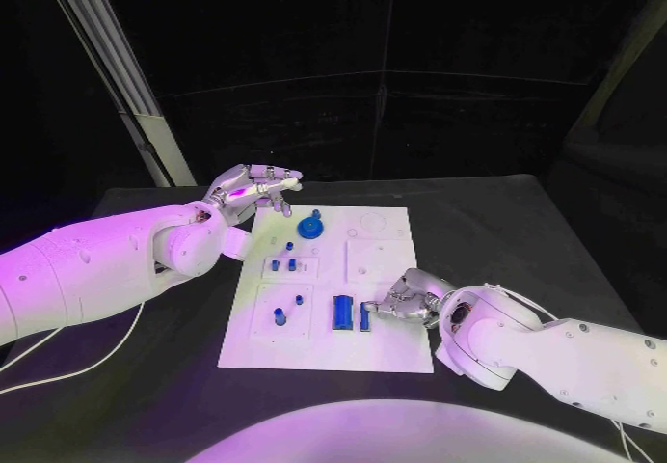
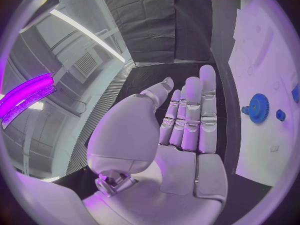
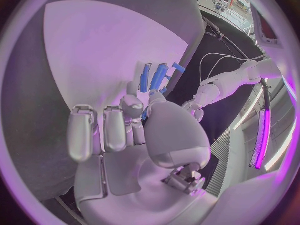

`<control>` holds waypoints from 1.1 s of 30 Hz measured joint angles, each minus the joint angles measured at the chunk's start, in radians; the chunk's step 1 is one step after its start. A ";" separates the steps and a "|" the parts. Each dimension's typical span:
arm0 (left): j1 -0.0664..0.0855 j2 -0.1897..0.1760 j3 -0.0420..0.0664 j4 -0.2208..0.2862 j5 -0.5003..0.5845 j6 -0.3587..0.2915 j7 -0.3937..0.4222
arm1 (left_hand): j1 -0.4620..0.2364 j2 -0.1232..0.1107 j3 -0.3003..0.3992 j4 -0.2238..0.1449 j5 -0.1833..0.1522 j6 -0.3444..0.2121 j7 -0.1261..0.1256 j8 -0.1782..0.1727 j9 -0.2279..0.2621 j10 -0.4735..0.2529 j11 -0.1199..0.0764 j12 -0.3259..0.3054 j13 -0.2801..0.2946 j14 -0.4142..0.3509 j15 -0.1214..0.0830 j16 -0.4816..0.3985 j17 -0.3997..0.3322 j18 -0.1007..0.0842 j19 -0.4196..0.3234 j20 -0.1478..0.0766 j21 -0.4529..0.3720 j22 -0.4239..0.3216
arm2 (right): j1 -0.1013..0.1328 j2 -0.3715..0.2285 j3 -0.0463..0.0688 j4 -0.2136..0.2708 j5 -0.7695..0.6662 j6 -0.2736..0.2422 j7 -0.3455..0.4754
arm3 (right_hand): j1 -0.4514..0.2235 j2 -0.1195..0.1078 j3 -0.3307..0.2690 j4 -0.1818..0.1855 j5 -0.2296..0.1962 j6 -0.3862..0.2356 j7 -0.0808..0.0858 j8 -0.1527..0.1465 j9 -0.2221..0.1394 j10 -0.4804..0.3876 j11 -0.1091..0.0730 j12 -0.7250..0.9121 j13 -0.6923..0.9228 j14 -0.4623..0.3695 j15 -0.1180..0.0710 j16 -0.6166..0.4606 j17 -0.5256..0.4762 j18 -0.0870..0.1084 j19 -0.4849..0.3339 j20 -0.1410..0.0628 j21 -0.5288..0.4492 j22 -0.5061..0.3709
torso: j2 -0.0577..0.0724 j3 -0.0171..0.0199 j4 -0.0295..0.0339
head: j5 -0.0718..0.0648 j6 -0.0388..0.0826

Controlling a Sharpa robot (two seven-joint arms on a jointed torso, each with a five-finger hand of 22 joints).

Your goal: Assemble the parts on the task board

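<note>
Seemingly, the right hand [image 1: 403, 297] pinched a small blue peg [image 1: 367, 317] over the board [image 1: 383, 253], which might slip; the left hand [image 1: 254, 191] hovered open-fingered.

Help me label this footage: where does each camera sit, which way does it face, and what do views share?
Head view: on the robot's head, looking down at the black table and the task board; both white arms, left hand and right hand.
Left wrist view: behind the left hand, facing past its straight fingers to the board's edge.
Right wrist view: behind the right hand, facing the board and its blue parts.
Shared: the blue gear shows in head and left wrist views.
</note>
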 measured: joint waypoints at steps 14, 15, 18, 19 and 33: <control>0.000 0.002 0.000 -0.001 0.000 0.002 -0.002 | -0.004 0.004 0.000 0.000 0.000 0.000 0.000 0.000 0.000 -0.007 0.000 0.000 0.000 0.000 0.000 0.004 -0.001 0.000 0.000 0.000 0.000 -0.001 | 0.000 0.025 0.001 -0.038 -0.005 -0.002 0.000 | 0.005 0.040 -0.023 -0.011 0.000 0.000 0.000 0.000 0.007 0.000 0.000 0.000 0.009 0.000 0.000 0.000 0.007 0.000 0.000 0.000 0.000 0.000 | 0.001 -0.0013 0.0027 | -0.001 -0.002; 0.000 0.002 0.000 -0.001 0.000 0.002 -0.002 | -0.004 0.004 0.000 0.000 0.000 0.000 0.000 0.000 0.000 -0.007 0.000 0.000 0.000 0.000 0.000 0.004 -0.001 0.000 0.000 0.000 0.000 -0.001 | 0.000 0.028 0.001 -0.041 -0.005 -0.001 -0.001 | 0.019 0.037 -0.022 -0.014 0.000 0.000 0.000 0.000 0.009 0.000 0.000 0.000 0.011 0.000 0.000 0.000 0.007 0.000 0.000 0.000 0.000 0.000 | 0.002 -0.0013 0.0027 | -0.001 -0.002; 0.000 0.002 0.000 -0.001 0.000 0.002 -0.002 | -0.004 0.004 0.000 0.000 0.000 0.000 0.000 0.000 0.000 -0.007 0.000 0.000 0.000 0.000 0.000 0.004 -0.001 0.000 0.000 0.000 0.000 -0.001 | 0.000 0.034 0.001 -0.047 -0.006 0.001 -0.002 | 0.043 0.039 -0.023 -0.023 0.006 0.000 0.000 0.000 0.010 0.002 -0.002 0.000 0.010 0.000 0.000 0.000 0.007 0.000 0.000 0.000 0.000 0.000 | 0.002 -0.0014 0.0022 | -0.001 -0.003; 0.000 0.003 0.000 -0.001 0.000 0.002 -0.002 | -0.004 0.004 0.000 0.000 0.000 0.000 0.000 0.003 0.000 -0.007 0.000 0.000 0.000 0.000 0.000 0.004 -0.002 0.000 0.000 0.000 0.000 -0.001 | 0.000 0.036 0.001 -0.049 -0.006 0.001 -0.002 | 0.049 0.038 -0.023 -0.027 0.006 0.000 0.000 0.000 0.010 0.004 -0.004 0.000 0.011 0.000 0.000 0.000 0.007 0.000 0.000 0.000 0.000 0.000 | 0.001 -0.0016 0.0021 | -0.001 -0.004; 0.000 0.004 0.000 -0.003 0.000 0.003 -0.003 | -0.004 0.004 0.000 0.000 0.000 0.000 0.000 0.004 0.000 -0.007 0.000 0.000 -0.001 0.000 0.000 0.004 -0.002 0.000 0.000 0.000 0.000 -0.001 | 0.002 0.049 0.002 -0.060 -0.007 0.009 -0.005 | 0.071 0.036 -0.030 -0.037 0.010 0.000 0.000 0.000 0.012 0.004 -0.004 0.004 0.015 0.000 0.000 0.000 0.009 0.000 0.000 0.000 0.000 0.000 | 0.000 -0.0009 0.0023 | 0.000 -0.007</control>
